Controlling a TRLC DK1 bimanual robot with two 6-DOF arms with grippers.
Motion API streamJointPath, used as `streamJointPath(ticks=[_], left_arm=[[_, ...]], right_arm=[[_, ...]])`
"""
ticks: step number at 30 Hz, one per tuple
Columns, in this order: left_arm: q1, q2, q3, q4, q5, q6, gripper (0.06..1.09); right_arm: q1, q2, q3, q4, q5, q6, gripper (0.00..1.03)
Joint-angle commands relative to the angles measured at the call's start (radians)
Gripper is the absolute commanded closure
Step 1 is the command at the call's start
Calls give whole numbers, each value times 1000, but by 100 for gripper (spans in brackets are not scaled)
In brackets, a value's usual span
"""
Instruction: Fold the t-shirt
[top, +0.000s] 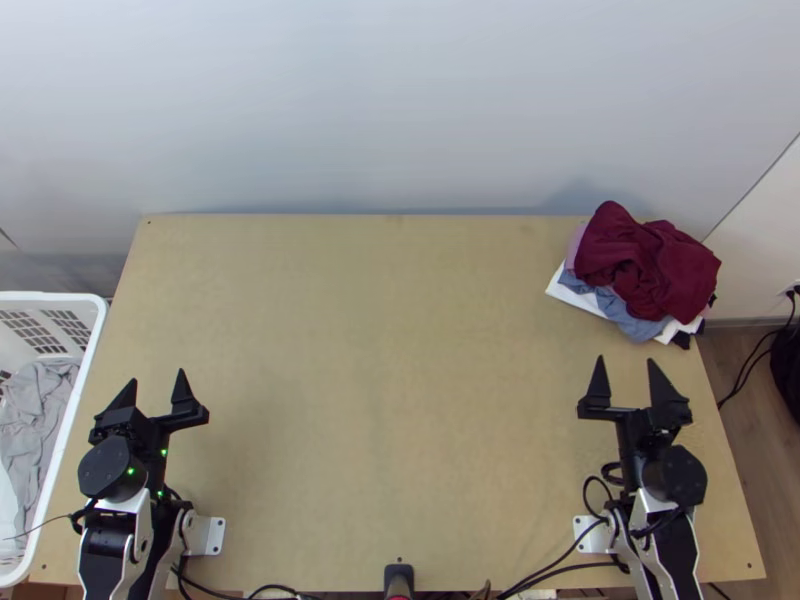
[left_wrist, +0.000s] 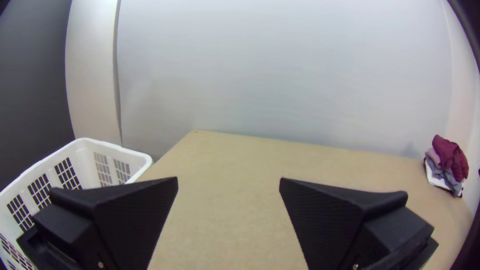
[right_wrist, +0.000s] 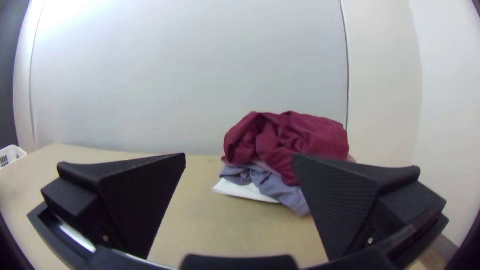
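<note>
Left tool (top: 157, 376): wide | right tool (top: 625, 359): wide | maroon cloth (top: 650, 262): bunched atop pile (top: 628, 319)

Right claw (right_wrist: 240, 200) open above worktop (right_wrist: 225, 235). Beyond: maroon cloth (right_wrist: 285, 137) bunched over blue-grey cloth (right_wrist: 275, 185), white cloth (right_wrist: 242, 191) beneath. White basket (right_wrist: 10, 156) at edge.

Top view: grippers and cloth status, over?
Left black gripper, right black gripper: open, empty, unobstructed. Bunched maroon cloth atop mixed cloth pile, far right; can't tell if t-shirt.

Maroon cloth (top: 650, 262) — bunched — tops a pile (top: 628, 318), far right on the table (top: 400, 380).
</note>
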Motion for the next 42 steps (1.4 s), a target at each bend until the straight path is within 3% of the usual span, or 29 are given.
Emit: streamJointPath(ticks=[1,4,5,7,9,11,14,19,21,26,30,35,39,42], left_arm=[[23,-1,5,-25,-42,-8,10],[38,-1,13,-34,-85,31,10],[38,-1,11,-22,-96,36,10],[30,-1,5,89,-53,146,10],[21,3,16,141,-12,148,10],[20,11,30,164,-9,128,10],[41,95,88,167,-16,105,10],[205,330,252,164,-9,79,10],[283,414,317,153,33,71,10],[510,628,407,205,117,67,10],[793,871,542,196,231,35,10],[981,1249,768,136,252,39,10],[1073,1502,903,122,300,47,10],[1112,1684,999,104,300,47,10]], right_arm=[[-6,-1,-3,144,36,-9,4],[14,-3,15,296,91,-69,4],[34,-1,18,340,91,-129,4],[95,-1,18,423,93,-276,4],[159,-1,18,449,93,-407,4],[173,-1,23,495,111,-433,4],[178,24,95,409,165,-342,4],[193,286,314,287,310,-219,4],[201,387,417,170,326,-175,4],[136,610,647,-168,329,32,4],[167,565,650,-135,330,81,4],[172,547,614,-91,396,44,4],[196,594,673,-261,404,78,4],[187,593,689,-290,405,126,4]])
